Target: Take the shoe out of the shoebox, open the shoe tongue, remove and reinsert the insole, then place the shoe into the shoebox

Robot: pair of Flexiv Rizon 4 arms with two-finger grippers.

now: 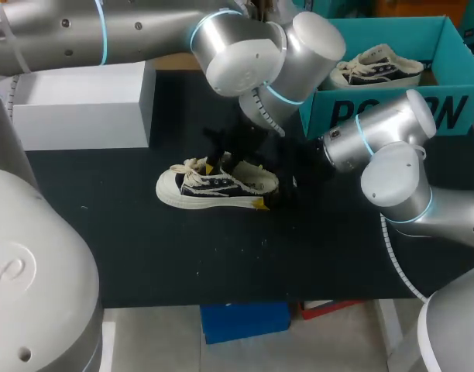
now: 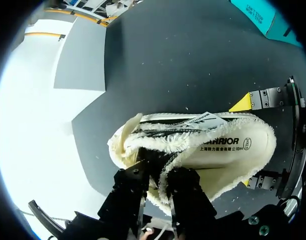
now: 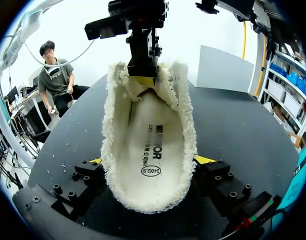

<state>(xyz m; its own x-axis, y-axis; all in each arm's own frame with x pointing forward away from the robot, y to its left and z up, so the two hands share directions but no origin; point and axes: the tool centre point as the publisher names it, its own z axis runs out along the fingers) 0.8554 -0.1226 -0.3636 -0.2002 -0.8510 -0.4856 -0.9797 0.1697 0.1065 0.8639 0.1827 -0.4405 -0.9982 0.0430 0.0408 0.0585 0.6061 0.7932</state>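
Shoes number two: you have one shoe (image 1: pixel 215 186) standing on the counter (image 1: pixel 221 256), your left end effector (image 2: pixel 158 176) pinching its fleecy opening edge and your right end effector (image 3: pixel 152 164) clamping its heel, and a second shoe (image 1: pixel 379 68) inside the one shoebox (image 1: pixel 392 110).

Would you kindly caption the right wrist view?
Right gripper holds the shoe at the heel; left gripper grips its tongue end, insole visible.
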